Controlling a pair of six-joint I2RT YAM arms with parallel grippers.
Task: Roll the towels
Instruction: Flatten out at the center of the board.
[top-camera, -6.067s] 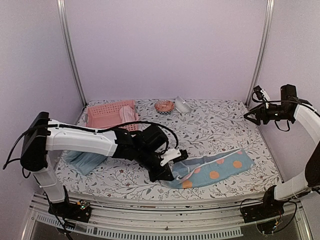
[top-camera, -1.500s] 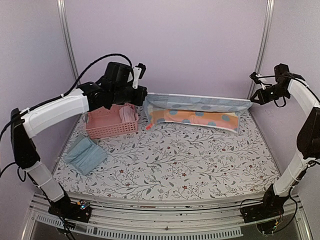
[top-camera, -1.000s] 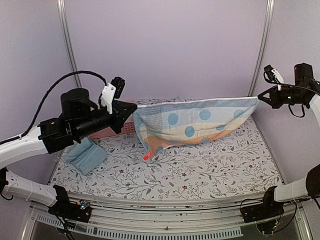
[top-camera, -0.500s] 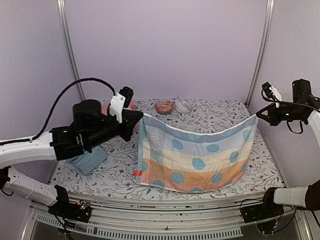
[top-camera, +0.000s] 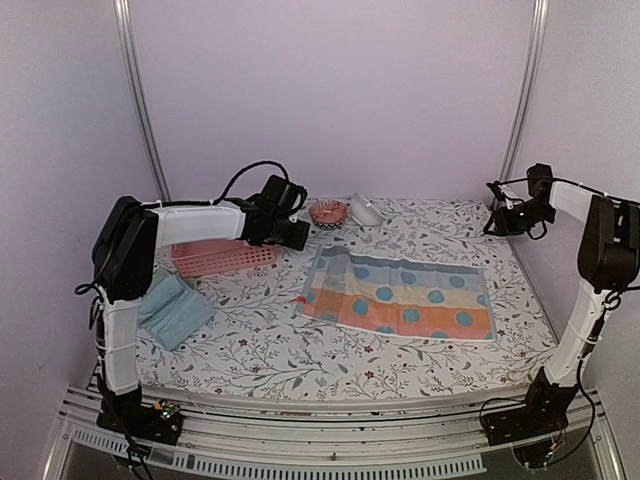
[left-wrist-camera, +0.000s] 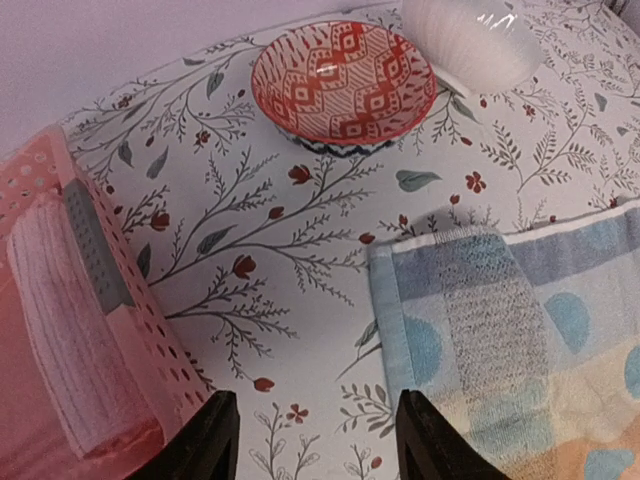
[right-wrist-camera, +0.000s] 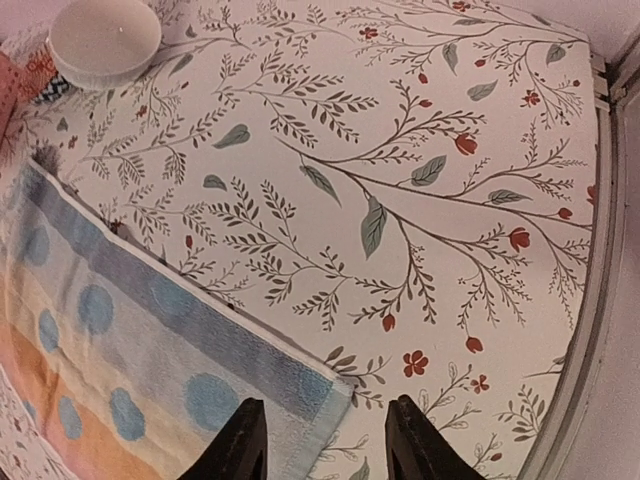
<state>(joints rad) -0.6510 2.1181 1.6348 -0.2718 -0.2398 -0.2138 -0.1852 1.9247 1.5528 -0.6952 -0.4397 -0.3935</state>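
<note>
The light blue towel with orange bands and blue dots (top-camera: 400, 303) lies spread flat on the table. My left gripper (top-camera: 297, 236) hovers open at its far left corner (left-wrist-camera: 440, 260); nothing sits between its fingertips (left-wrist-camera: 315, 445). My right gripper (top-camera: 492, 222) hangs open over the far right corner (right-wrist-camera: 335, 385), which lies on the table below its jaws (right-wrist-camera: 327, 445). A folded pale teal towel (top-camera: 170, 310) rests at the near left. In the left wrist view a rolled pink towel (left-wrist-camera: 55, 330) lies inside the basket.
The pink perforated basket (top-camera: 225, 257) (left-wrist-camera: 135, 300) stands at the far left, beside my left arm. A red patterned bowl (top-camera: 328, 212) (left-wrist-camera: 343, 80) and a white bowl (top-camera: 366, 211) (right-wrist-camera: 105, 38) sit at the back. The table's right edge (right-wrist-camera: 590, 300) runs close to my right gripper.
The patterned towel hung stretched in the air between both shut grippers; now it lies flat on the table. Both grippers have opened, let go, and moved toward the back.
</note>
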